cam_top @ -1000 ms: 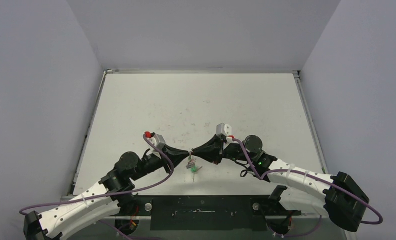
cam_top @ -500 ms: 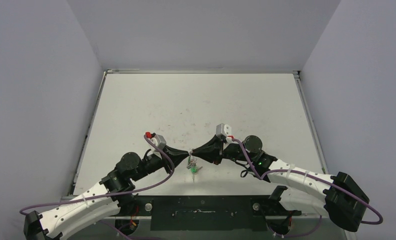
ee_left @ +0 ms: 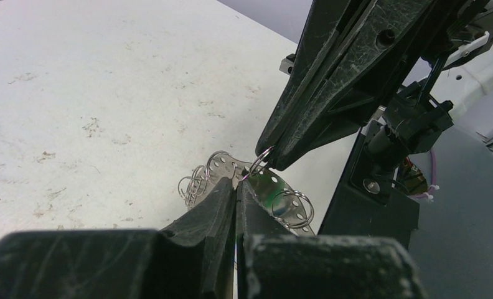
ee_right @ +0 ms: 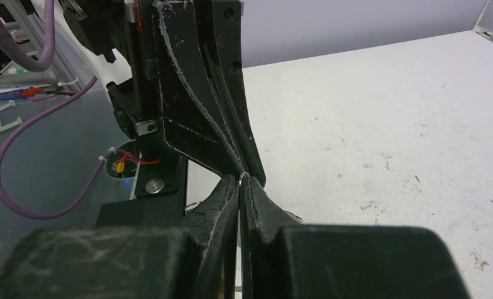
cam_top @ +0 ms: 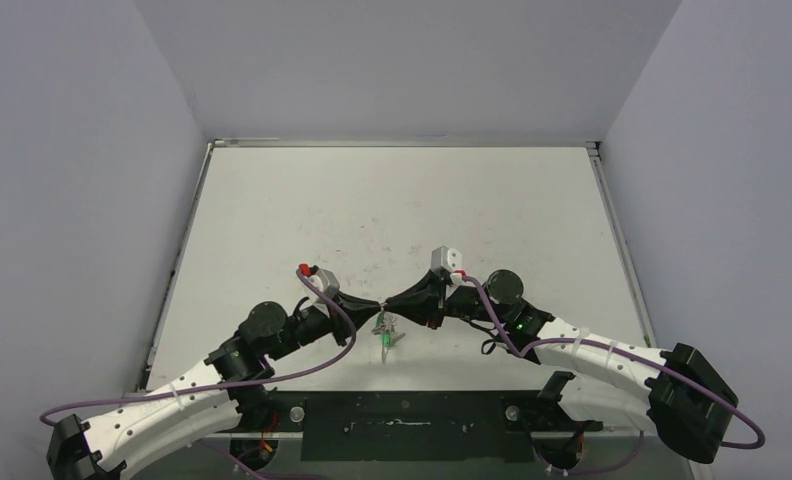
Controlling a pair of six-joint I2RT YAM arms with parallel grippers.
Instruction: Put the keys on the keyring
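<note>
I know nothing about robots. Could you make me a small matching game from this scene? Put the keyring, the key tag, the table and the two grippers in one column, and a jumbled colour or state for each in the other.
Things:
1. keyring
2. key tag
3. table
4. left gripper and right gripper

Descriptions:
A. white and scuffed
B. black, shut, meeting tip to tip
C. green
D. silver, rimmed with small wire loops

Pairs: 1-D, 2-C, 3-A, 4-B
</note>
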